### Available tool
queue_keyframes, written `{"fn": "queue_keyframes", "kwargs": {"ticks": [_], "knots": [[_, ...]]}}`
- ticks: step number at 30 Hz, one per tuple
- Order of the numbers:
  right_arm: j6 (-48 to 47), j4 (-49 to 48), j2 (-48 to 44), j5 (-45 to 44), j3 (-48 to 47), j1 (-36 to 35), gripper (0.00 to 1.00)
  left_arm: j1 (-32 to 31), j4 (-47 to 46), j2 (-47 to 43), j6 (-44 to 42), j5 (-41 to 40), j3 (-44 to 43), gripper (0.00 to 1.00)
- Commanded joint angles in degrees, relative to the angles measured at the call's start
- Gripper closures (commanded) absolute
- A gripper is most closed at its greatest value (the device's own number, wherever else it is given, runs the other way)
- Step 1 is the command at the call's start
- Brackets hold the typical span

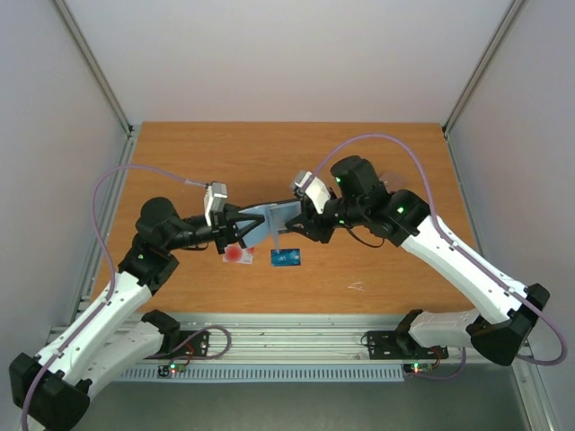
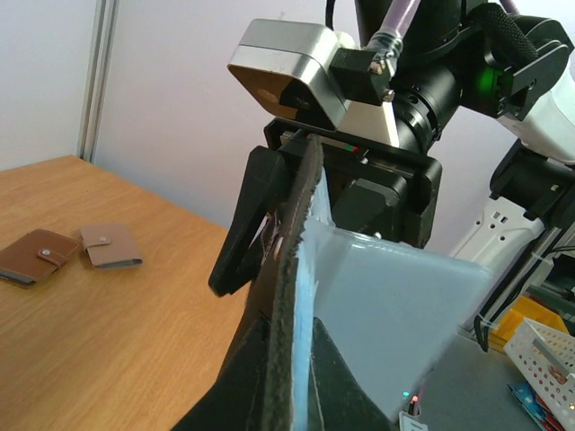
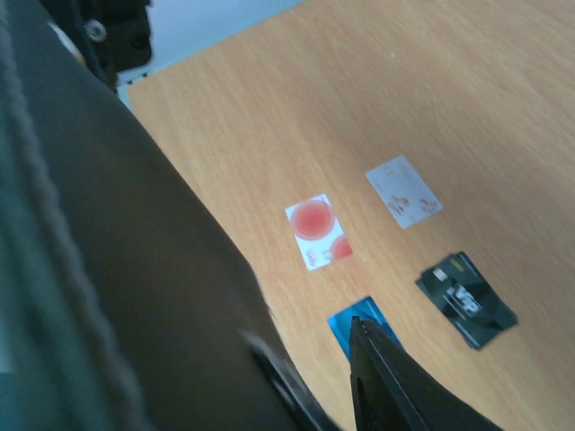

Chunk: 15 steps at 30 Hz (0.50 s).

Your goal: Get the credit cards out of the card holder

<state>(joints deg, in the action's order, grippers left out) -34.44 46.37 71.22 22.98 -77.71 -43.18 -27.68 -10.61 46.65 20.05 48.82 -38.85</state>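
The black card holder (image 1: 263, 222), light blue inside, is up in the air and spread open. Four cards lie flat beneath it. The white card with a red circle (image 1: 237, 255) is at its 7 o'clock and the blue card (image 1: 286, 259) at 5 o'clock. The pale grey card (image 3: 403, 191) and black card (image 3: 465, 298) (clear only from the right wrist) sit at the white one's 2 and 4 o'clock.

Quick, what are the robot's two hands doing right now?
Left hand: closed, holding the card holder.
Right hand: part open, about to close on the same card holder.
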Motion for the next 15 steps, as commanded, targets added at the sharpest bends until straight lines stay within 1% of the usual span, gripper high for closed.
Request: {"fn": "queue_keyframes", "kwargs": {"ticks": [1,3,5,9,12,13,15], "knots": [[1.4,-6.9,1.7,3.9,-2.1,-2.3,0.60,-0.5,-3.9,0.5,-0.8,1.0,-2.2,1.00],[1.6,-7.4,2.3,6.1,-2.4,-2.8,0.60,-0.5,-4.1,0.5,-0.7,0.7,-1.9,1.00],[1.7,-7.5,2.5,8.9,-2.9,-3.2,0.65,-0.5,-4.4,0.5,-0.3,0.2,-1.6,1.00],[2.2,-7.2,1.8,13.2,-3.3,-3.2,0.82,-0.5,-4.5,0.5,0.5,-0.8,-0.9,1.00],[3.9,-6.0,1.6,11.1,-4.5,-3.2,0.95,-0.5,-2.6,0.6,-0.1,-4.3,-0.7,1.00],[5.3,-5.3,1.9,8.6,-5.3,-3.2,0.98,-0.6,-1.3,0.6,-0.4,-6.6,-0.6,0.91],[8.9,-3.4,3.4,2.4,-7.6,-3.2,0.99,-0.5,1.1,0.7,-1.8,-11.8,-0.4,0.53]]}}
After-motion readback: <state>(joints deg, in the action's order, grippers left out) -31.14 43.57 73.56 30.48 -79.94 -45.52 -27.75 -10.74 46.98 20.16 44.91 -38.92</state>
